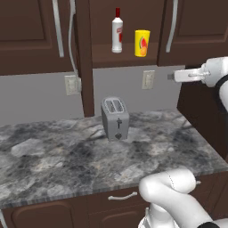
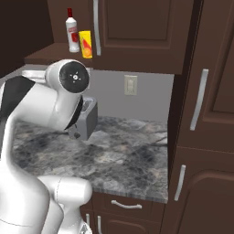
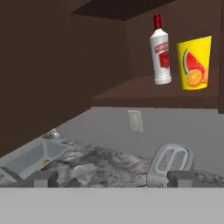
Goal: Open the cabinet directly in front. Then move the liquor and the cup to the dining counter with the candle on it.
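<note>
We see the open cabinet point(image 1: 40, 31) with its bare dark brown shelf point(image 1: 124, 57) carrying the liquor point(image 1: 117, 32) and the cup point(image 1: 142, 43), both upright and just beside each other, the bottle on the left. Below, the grey marbled worktop point(image 1: 53, 156) bears a silver toaster point(image 1: 115, 118) standing near the back wall

Dark brown cabinet point(image 1: 40, 35), white red-capped liquor point(image 1: 117, 31), yellow cup point(image 1: 142, 43), grey-black marbled counter point(image 1: 67, 164), grey toaster point(image 1: 115, 118)
</note>
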